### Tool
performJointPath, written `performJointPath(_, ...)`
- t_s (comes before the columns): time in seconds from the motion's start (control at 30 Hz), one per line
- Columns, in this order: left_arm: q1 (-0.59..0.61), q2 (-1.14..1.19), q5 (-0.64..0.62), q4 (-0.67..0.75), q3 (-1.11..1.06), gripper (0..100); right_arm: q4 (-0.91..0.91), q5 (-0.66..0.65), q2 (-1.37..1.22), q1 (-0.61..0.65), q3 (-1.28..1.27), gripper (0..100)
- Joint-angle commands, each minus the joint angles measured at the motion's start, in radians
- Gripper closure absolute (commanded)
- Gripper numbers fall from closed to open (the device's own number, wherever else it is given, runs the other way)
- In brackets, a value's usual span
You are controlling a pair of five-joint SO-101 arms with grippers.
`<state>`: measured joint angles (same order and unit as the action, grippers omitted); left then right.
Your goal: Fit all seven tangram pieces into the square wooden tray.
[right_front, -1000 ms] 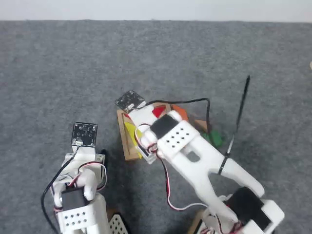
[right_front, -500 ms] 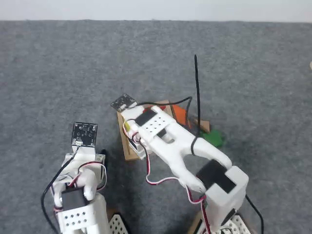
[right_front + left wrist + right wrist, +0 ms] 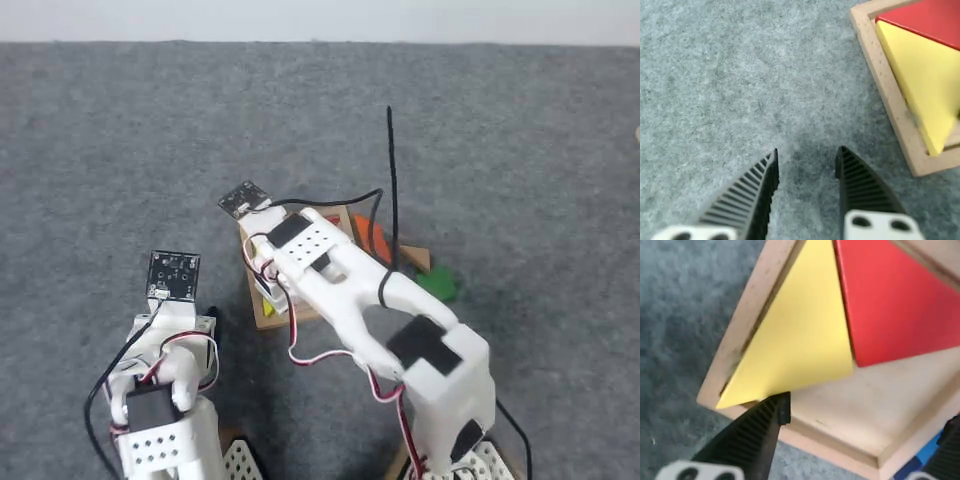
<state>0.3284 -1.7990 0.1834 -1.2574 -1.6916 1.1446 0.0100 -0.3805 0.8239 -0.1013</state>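
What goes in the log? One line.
left fingers: open, over grey carpet beside square wooden tray | right fingers: open, over tray, one tip at yellow triangular piece | red triangular piece: in tray

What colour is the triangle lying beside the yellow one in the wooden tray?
Red. The red triangular piece shows best in the right wrist view.

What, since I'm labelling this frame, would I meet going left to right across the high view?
White left arm → square wooden tray → orange tangram piece → green tangram piece. The right arm overlaps the tray, so it is left out.
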Motion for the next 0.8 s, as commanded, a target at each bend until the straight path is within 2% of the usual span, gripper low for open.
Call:
performJointPath(0.0, -0.003, -0.018, -0.006, -0.006, 0.008, 81, -0.007, 0.014, 0.002, -0.001, 0.075, 54.5)
performJointPath(0.2, -0.003, -0.018, -0.006, -0.006, 0.008, 81, 0.01, 0.014, 0.053, -0.002, 0.074, 54.5)
performJointPath(0.37, -0.003, -0.018, -0.006, -0.006, 0.008, 81, 0.15, 0.026, 0.232, -0.059, 0.072, 54.5)
performJointPath(0.53, -0.003, -0.018, -0.006, -0.006, 0.008, 81, 0.231, 0.025, 0.438, -0.24, -0.006, 54.5)
performJointPath(0.77, -0.003, -0.018, -0.006, -0.006, 0.008, 81, 0.228, -0.133, 0.549, -0.47, -0.149, 54.4)
